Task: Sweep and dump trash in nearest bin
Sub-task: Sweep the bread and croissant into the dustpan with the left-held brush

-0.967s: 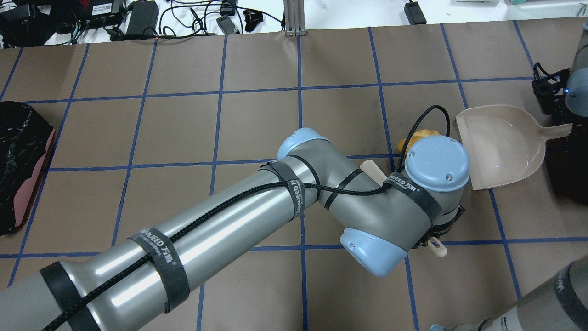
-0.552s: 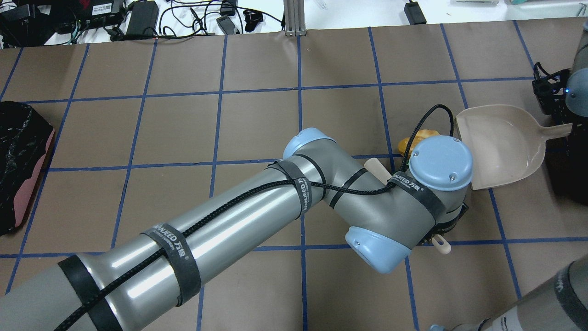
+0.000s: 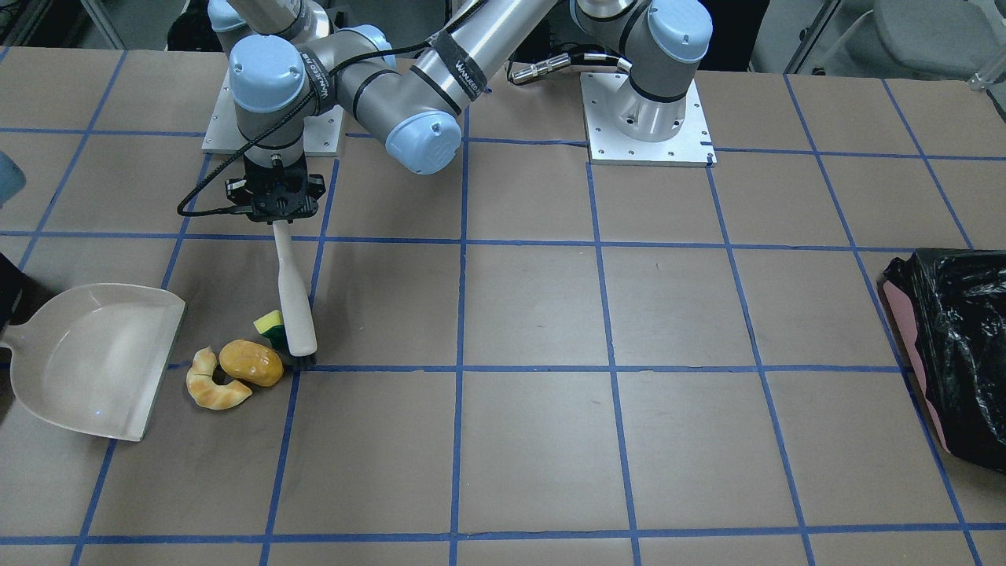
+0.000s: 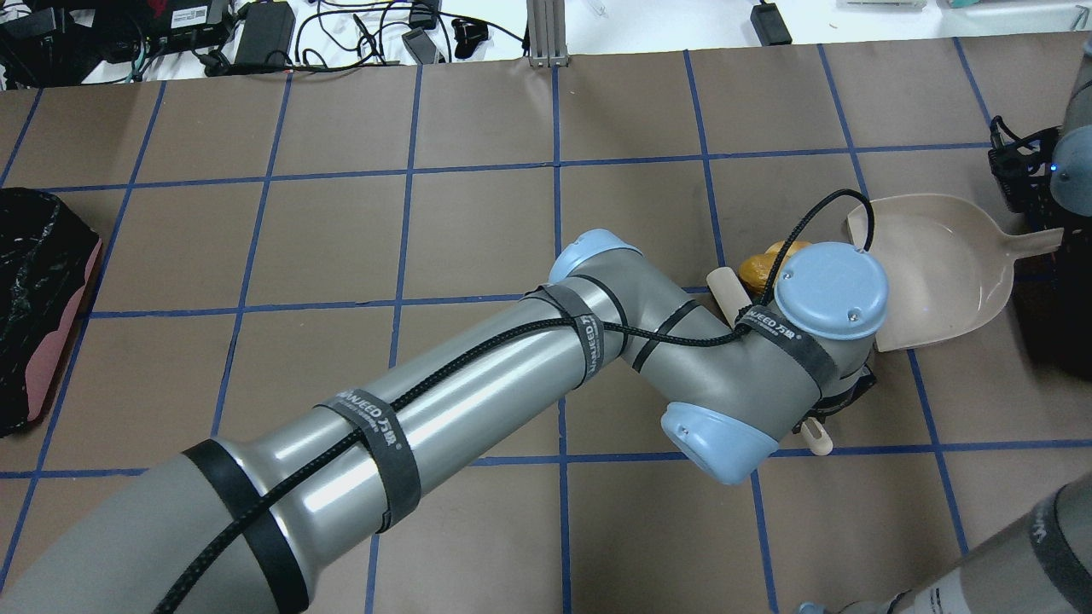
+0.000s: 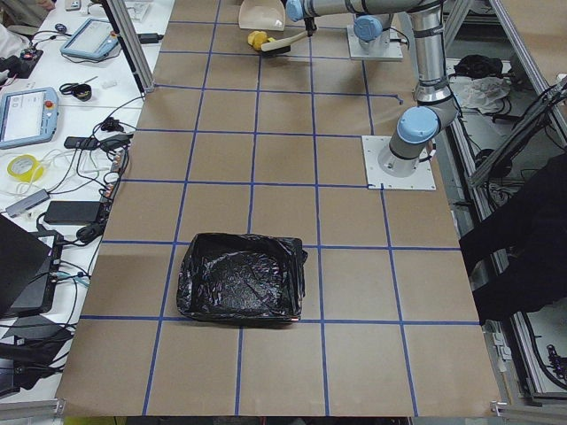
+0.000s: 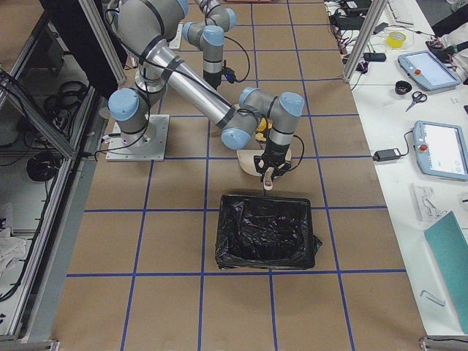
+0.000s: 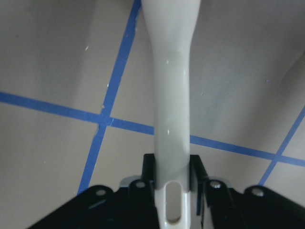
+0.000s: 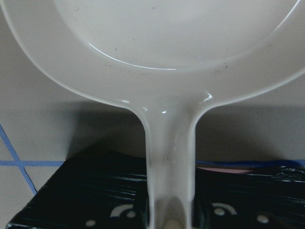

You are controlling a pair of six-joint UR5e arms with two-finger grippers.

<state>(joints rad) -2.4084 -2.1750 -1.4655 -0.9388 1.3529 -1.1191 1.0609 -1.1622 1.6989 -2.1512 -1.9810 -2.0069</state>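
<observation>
1. Exterior front-facing view shows the trash best. There's a shiny golden-brown bread roll, a tan croissant curled up against it, and a little yellow sponge with its green side facing the brush.
2. All three sit in a clump on the table, between the brush head and the open lip of the dustpan. The croissant is nearest the lip, but there's a bit of bare table between them.
3. The left tool is clamped narrow on the thin end of the brush. The wrist cam shows both fingers pressed against the cream handle.
4. The brush slopes down so its dark bristles sit on the table, with the head right up against the sponge and just beside the roll.
5. The right tool has the dustpan by its handle, which runs straight into the tool. The pan itself has nothing in it.
6. The bin looks black and glossy, and sits at the robot's right end of the table, just behind the dustpan.
7. The pink bin with the black bag is way off at the other end.
</observation>
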